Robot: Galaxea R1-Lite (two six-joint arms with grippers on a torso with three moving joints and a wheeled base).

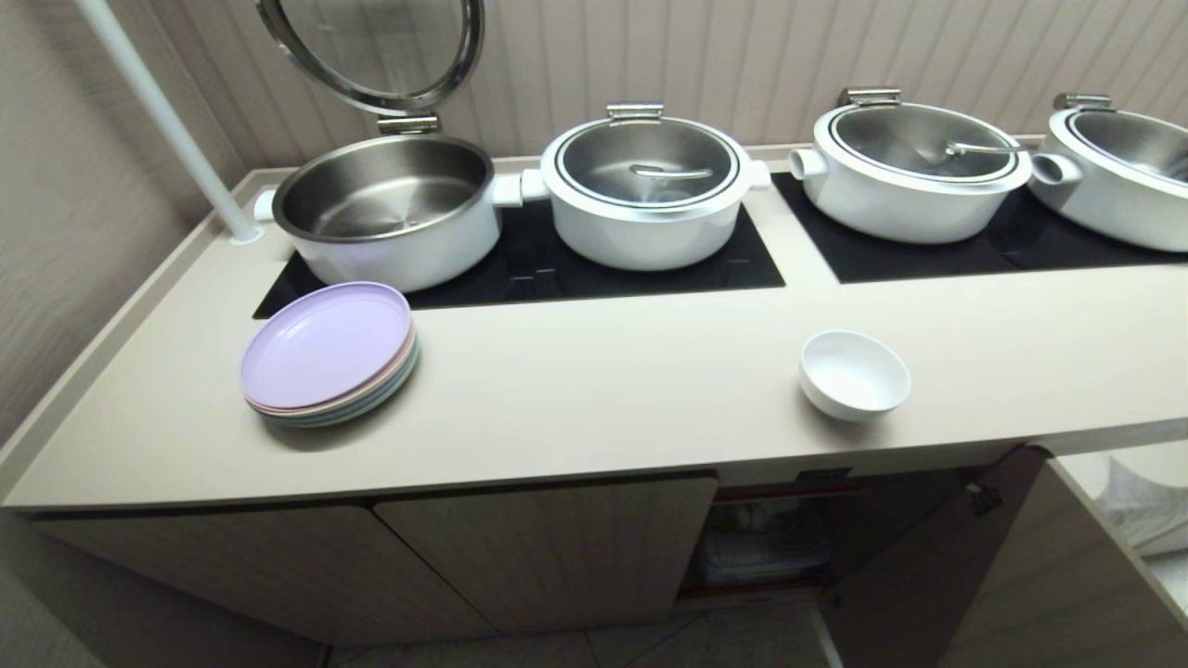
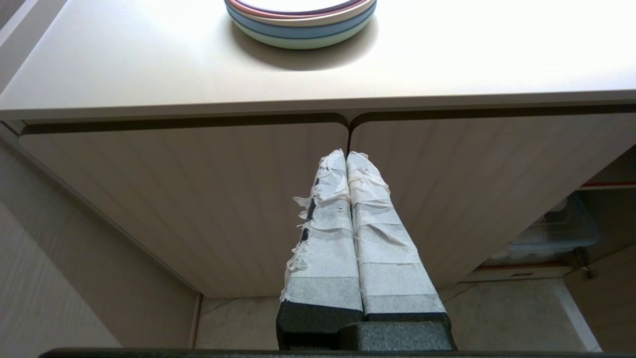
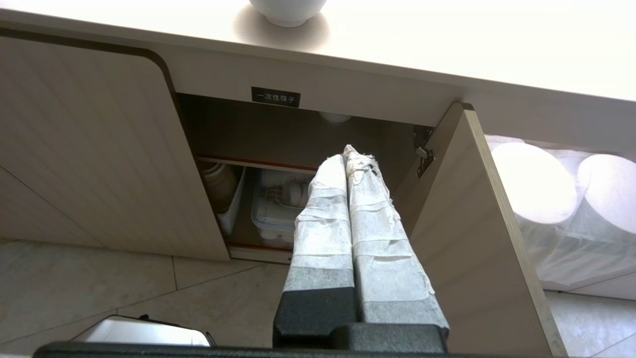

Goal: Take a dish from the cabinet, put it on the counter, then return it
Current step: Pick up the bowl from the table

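A white bowl, the dish, stands upright on the cream counter just above the open cabinet. Its base also shows in the right wrist view, the dish. The cabinet's ribbed door is swung outward, and the dark inside with a red-edged shelf is exposed. My right gripper is shut and empty, low in front of that opening and apart from it. My left gripper is shut and empty, facing the closed doors further left. Neither arm shows in the head view.
A stack of pastel plates sits on the counter's left part. Several white pots stand on black hob panels at the back. A clear plastic box sits inside the cabinet. White wrapped stacks fill a niche to the right.
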